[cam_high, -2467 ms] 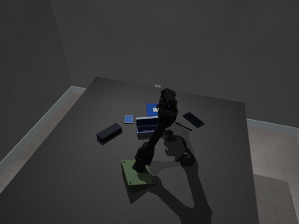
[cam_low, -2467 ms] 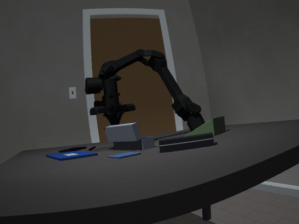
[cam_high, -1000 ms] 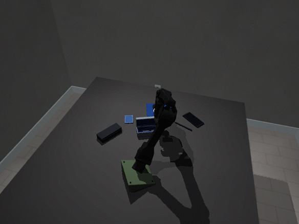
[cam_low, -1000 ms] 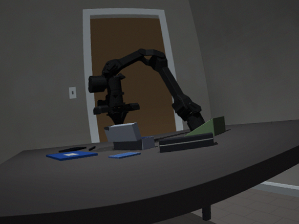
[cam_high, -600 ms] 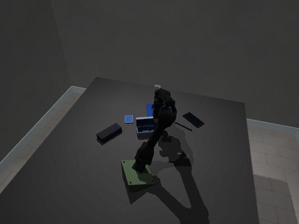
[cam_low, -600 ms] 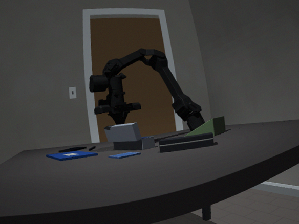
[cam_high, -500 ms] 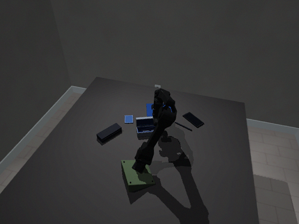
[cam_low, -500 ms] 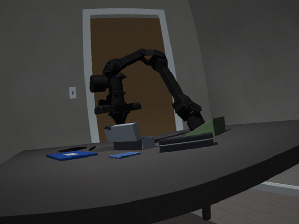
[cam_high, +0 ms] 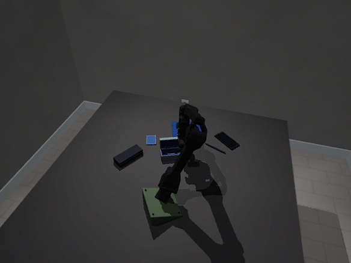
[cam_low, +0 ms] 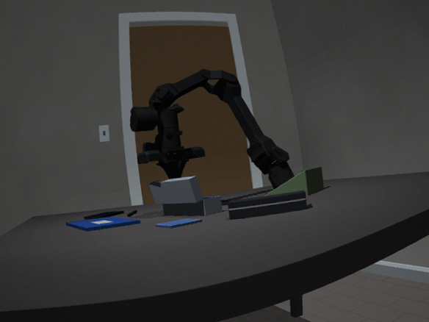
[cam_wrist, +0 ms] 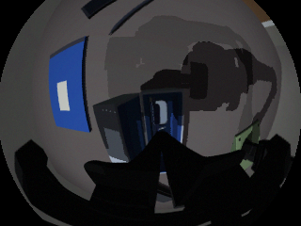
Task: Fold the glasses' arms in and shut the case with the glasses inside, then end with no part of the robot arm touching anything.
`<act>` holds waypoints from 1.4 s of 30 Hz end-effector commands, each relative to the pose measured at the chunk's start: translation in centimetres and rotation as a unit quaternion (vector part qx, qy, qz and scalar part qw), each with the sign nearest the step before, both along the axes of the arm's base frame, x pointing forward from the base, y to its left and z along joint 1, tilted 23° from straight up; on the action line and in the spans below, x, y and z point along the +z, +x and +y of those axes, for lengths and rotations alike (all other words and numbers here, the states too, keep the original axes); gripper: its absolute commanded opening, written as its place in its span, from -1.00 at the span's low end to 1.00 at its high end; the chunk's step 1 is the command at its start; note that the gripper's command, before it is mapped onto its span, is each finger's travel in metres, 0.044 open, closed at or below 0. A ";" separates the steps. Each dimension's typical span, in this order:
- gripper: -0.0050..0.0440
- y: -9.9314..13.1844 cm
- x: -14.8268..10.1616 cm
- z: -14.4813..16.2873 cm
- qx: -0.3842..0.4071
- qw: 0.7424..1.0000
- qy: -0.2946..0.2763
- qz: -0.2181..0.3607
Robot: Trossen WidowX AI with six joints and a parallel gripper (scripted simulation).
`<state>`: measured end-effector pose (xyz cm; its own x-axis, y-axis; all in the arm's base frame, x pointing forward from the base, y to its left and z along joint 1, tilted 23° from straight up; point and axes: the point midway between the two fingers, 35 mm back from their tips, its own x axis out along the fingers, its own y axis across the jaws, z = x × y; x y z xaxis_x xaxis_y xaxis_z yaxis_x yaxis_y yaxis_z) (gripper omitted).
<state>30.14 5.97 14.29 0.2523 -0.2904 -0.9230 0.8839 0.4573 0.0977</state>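
The glasses case stands open in the middle of the table, grey outside and blue inside, its lid raised. Dark glasses lie inside it; I cannot tell how their arms stand. It also shows in the wrist view. My gripper points straight down, shut and empty, with its tip over the open inside of the case. In the wrist view the shut fingers sit over the case's open inside.
A blue book and a small blue card lie near the case. A long black box lies at one side. A black slab and a pen lie beyond. The arm's green base stands near the front.
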 end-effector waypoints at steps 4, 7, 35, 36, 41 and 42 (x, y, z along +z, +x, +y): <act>-0.80 -0.2 -0.1 0.3 0.000 1.000 -0.001 -0.003; -0.80 -0.3 -0.1 0.4 0.000 1.000 -0.001 -0.003; -0.80 -0.5 -0.3 0.8 0.000 1.000 -0.001 -0.003; -0.80 -0.5 -0.3 0.8 0.000 1.000 -0.001 -0.003; -0.80 -0.5 -0.3 0.8 0.000 1.000 -0.001 -0.003; -0.80 -0.5 -0.3 0.8 0.000 1.000 -0.001 -0.003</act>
